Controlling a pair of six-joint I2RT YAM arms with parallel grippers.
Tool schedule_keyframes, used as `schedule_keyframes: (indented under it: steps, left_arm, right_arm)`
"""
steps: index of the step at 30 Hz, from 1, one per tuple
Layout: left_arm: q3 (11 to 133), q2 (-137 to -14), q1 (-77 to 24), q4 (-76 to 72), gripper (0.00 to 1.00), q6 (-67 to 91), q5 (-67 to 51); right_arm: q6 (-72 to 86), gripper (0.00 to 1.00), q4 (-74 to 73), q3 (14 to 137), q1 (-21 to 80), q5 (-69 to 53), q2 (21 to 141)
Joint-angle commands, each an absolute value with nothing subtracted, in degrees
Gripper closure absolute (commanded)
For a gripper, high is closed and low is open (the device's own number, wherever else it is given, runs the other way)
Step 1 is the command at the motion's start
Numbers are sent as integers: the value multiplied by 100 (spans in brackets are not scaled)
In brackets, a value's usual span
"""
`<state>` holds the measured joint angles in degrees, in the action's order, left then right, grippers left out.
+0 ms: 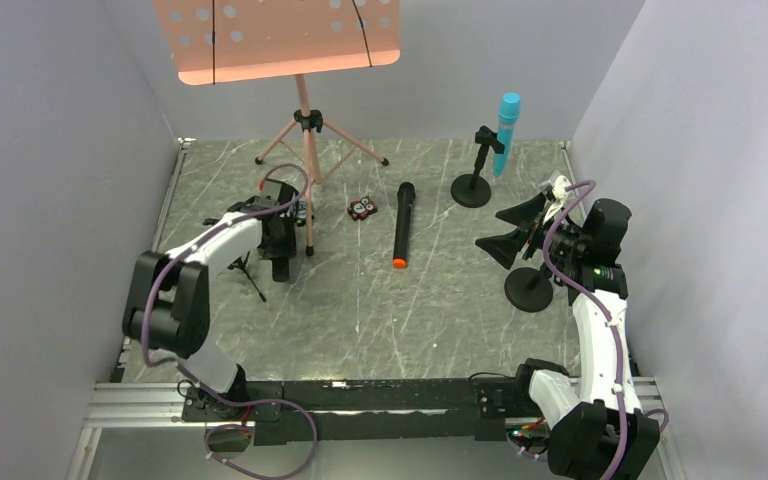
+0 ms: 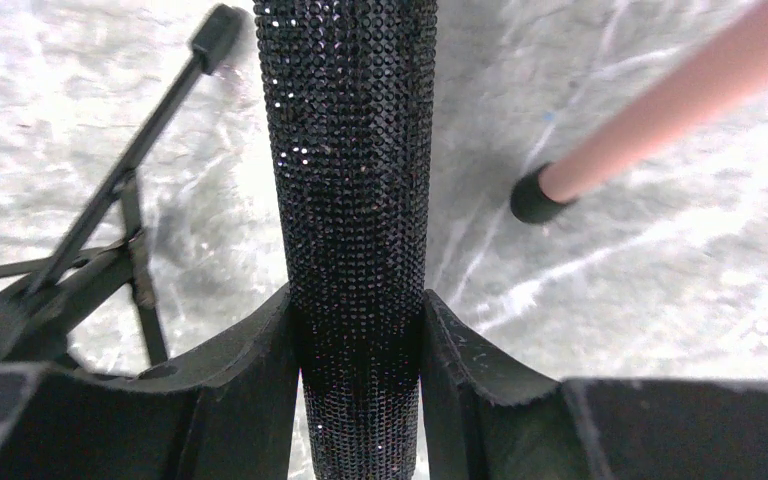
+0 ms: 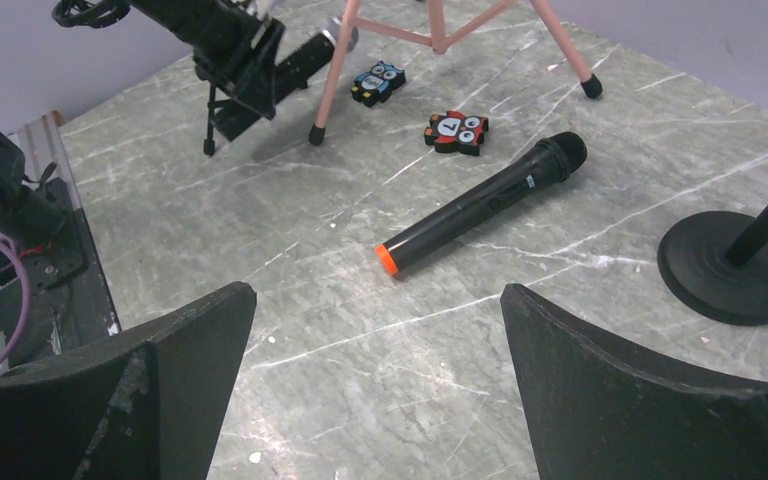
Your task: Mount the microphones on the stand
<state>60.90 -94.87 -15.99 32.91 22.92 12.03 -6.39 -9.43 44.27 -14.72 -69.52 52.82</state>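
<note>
The grey marbled table (image 1: 360, 320) carries everything, walled in on three sides. At its far edge stands a pink music stand (image 1: 305, 120). One of its tripod legs, tipped with a black foot, comes down just beside the left gripper (image 2: 357, 297) and crowds it on that side. On the gripper's other side is a small black tripod stand (image 1: 250, 272), its thin legs splayed close by.

The left gripper's two fingers are pressed against opposite sides of a black sparkly microphone (image 2: 350, 150), with no gap showing. The right gripper (image 3: 377, 292) is spread wide with nothing between its fingers. It hangs above a round-based stand (image 1: 529, 290), whose top cannot be made out beneath the arm.

A second round-based stand (image 1: 471, 190) near the far right holds the turquoise microphone (image 1: 507, 128) in its clip, tilted a little off upright. The black microphone with the orange end (image 3: 480, 205) lies flat on the table between the two arms, apart from all the stands. Two owl-shaped clips lie near the pink legs: a red one (image 3: 457, 131) and a blue one (image 3: 378, 80).

Both ends of the held microphone are cut off in the left wrist view, and from above the gripper covers most of it.
</note>
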Motion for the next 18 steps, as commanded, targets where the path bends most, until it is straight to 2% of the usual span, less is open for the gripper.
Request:
schedule_keyframes:
  steps: [1, 9, 18]
  left_arm:
    - [6067, -8496, -1573, 3382, 100, 2147, 1063]
    - [5648, -7175, -1578, 3425, 100, 2086, 561]
    - [4852, -5283, -2014, 2629, 100, 1602, -1199]
  right_arm:
    - [-683, 0, -809, 4446, -1511, -7062, 5258]
    - [-668, 0, -793, 4430, -1528, -7093, 5258]
    - [-493, 0, -568, 4339, -1537, -7379, 5275]
